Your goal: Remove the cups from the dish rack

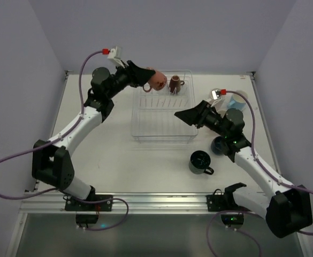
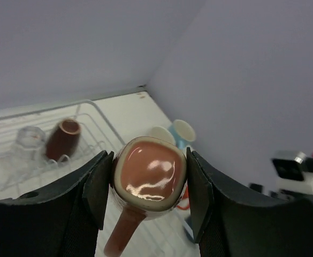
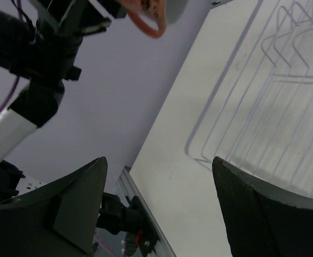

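Two arms work over the surface [image 1: 102, 155], and eight cups can be counted across the views. One is held, two are in the dish rack [image 1: 134, 120] and five are out on the surface.

The left tool [image 2: 150, 182] is closed tightly on the salmon pink cup [image 1: 159, 81], one finger on each side. It holds the cup in the air above the rack's far left corner. The right tool [image 3: 159, 160] is spread wide with nothing between its fingers, over the rack's right edge.

The top view shows the dark brown cup [image 1: 175, 84] at the far end of the rack. It also shows the dark green cup [image 1: 200, 161] standing alone in front of the rack's near right corner, and the navy cup [image 1: 219, 144] half hidden under the right arm.

Only the left wrist view shows the clear glass [image 2: 29, 138], just beside the brown cup inside the rack. That view also separates the cream-white cup [image 2: 160, 134] from the light blue cup [image 2: 183, 131] beyond the rack, and catches a sliver of the orange cup [image 2: 184, 203] below the held one.

The right wrist view shows the rack's empty near corner from above, with the held cup's handle overhead.
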Controlling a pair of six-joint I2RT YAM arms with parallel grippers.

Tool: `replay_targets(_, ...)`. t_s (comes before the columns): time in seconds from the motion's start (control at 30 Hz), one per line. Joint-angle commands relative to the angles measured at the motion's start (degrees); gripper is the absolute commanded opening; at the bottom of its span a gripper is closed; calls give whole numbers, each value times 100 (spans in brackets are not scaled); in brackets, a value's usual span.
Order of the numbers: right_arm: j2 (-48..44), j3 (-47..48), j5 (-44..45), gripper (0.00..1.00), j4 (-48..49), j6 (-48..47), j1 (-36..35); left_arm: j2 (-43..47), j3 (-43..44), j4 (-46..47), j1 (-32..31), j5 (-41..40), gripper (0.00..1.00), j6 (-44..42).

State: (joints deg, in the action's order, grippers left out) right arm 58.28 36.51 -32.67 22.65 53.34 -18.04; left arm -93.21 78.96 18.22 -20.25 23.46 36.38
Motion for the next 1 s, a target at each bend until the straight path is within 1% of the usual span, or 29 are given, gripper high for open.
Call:
replay_targets(0.0, 332, 391, 6, 83, 1223, 352, -225, 1101, -1459, 2253, -171, 502, 6, 1738)
replay_targets(0.03, 403, 427, 6, 84, 1372, 370, -330, 1512, -1732, 2335, -190, 475, 6, 1810)
replay_targets(0.1, 630, 549, -82, 84, 1574, 509, -401, 1840, -2294, 2449, -303, 370, 6, 1925)
replay_targets(0.13, 693, 576, -143, 83, 1845, 580, -471, 2137, -2445, 2485, -330, 335, 6, 1960)
replay_targets(0.2, 885, 699, -144, 83, 1979, 738, -542, 2411, -2787, 2572, -409, 212, 6, 2039)
replay_targets(0.33, 1123, 884, -249, 79, 2357, 976, -779, 2842, -3026, 2678, -559, 79, 6, 2066)
replay_targets(0.5, 1273, 1121, -372, 72, 2463, 932, -1034, 2922, -3272, 2801, -647, 18, 5, 2092)
replay_targets(0.57, 1308, 1165, -416, 71, 2516, 941, -1078, 2940, -3351, 2827, -647, -52, 5, 2110)
replay_targets(0.63, 1361, 1200, -363, 66, 2533, 941, -1140, 2888, -3431, 2985, -664, 0, 5, 2198)
replay_targets(0.77, 1466, 1271, -337, 61, 2647, 941, -1201, 2870, -3615, 3161, -726, -17, 5, 2259)
replay_targets(0.8, 1493, 1288, -311, 58, 2682, 950, -1210, 2870, -3642, 3188, -787, -35, 5, 2259)
replay_targets(0.87, 1563, 1332, -284, 43, 2814, 994, -1228, 2887, -3686, 3179, -840, -52, 7, 2224)
replay_targets(0.9, 1607, 1315, -284, 18, 2893, 1046, -1228, 2931, -3729, 3179, -849, -61, 11, 2216)
replay_targets(0.93, 1607, 1280, -258, 8, 2981, 1064, -1237, 2966, -3756, 3144, -849, -79, 25, 2189)
replay_targets(0.97, 1590, 1219, -206, 2, 2964, 1056, -1237, 3019, -3756, 3048, -849, -122, 33, 2137)
